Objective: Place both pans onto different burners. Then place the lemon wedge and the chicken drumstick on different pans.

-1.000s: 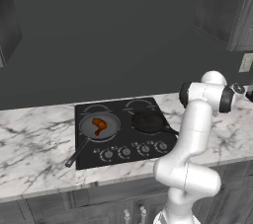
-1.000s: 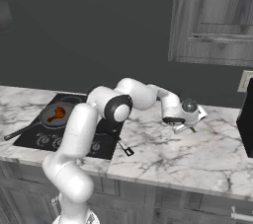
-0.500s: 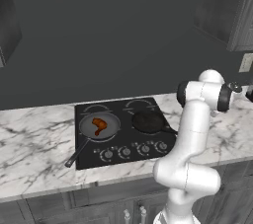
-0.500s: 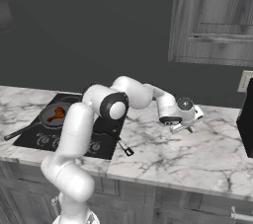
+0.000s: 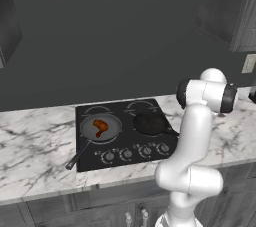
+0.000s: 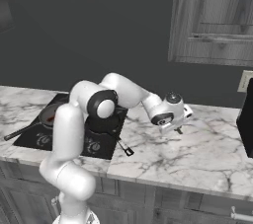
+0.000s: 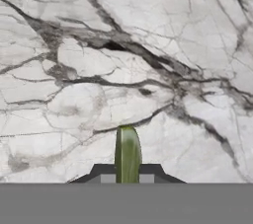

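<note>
1. The tool is clamped on the lemon wedge, above the marble counter.
2. Light, slick, soft: pinch its flat sides gently.
3. The black pan waits at 9 o'clock.

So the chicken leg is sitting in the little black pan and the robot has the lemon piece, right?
Not quite. The chicken drumstick lies in the wider grey pan, as the left base view shows; the black pan beside it has nothing in it. The tool does hold the lemon wedge.

Kitchen: cooktop, marble counter.
</note>
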Tool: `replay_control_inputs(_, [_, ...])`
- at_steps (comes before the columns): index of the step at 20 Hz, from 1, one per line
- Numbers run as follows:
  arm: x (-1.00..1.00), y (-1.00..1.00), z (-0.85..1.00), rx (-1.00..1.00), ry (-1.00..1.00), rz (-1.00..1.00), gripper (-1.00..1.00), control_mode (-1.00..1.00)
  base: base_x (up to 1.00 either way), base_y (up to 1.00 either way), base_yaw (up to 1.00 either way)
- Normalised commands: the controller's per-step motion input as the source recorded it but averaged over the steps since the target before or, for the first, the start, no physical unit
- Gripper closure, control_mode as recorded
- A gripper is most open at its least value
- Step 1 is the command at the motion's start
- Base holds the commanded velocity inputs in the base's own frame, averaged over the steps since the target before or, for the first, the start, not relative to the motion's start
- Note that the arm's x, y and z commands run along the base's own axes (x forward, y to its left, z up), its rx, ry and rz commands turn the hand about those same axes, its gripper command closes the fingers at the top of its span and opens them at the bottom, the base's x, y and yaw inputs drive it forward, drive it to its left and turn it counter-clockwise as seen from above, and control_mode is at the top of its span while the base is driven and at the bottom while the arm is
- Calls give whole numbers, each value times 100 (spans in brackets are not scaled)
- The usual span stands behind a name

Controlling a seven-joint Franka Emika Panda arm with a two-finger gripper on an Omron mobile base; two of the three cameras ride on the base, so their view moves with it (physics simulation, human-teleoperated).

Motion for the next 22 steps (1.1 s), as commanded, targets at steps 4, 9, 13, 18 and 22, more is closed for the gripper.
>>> replay_control_inputs(4, [-10, 41, 31, 0, 18, 0, 100, -100, 0, 0, 0])
replay_control_inputs(9, [-3, 37, 39, 0, 13, -1, 100, -100, 0, 0, 0])
replay_control_inputs(13, [0, 27, 37, 2, 9, -1, 100, -100, 0, 0, 0])
replay_control_inputs(18, [0, 30, 33, 5, 7, 0, 100, -100, 0, 0, 0])
replay_control_inputs(22, [-1, 35, 24, 9, 3, -1, 100, -100, 0, 0, 0])
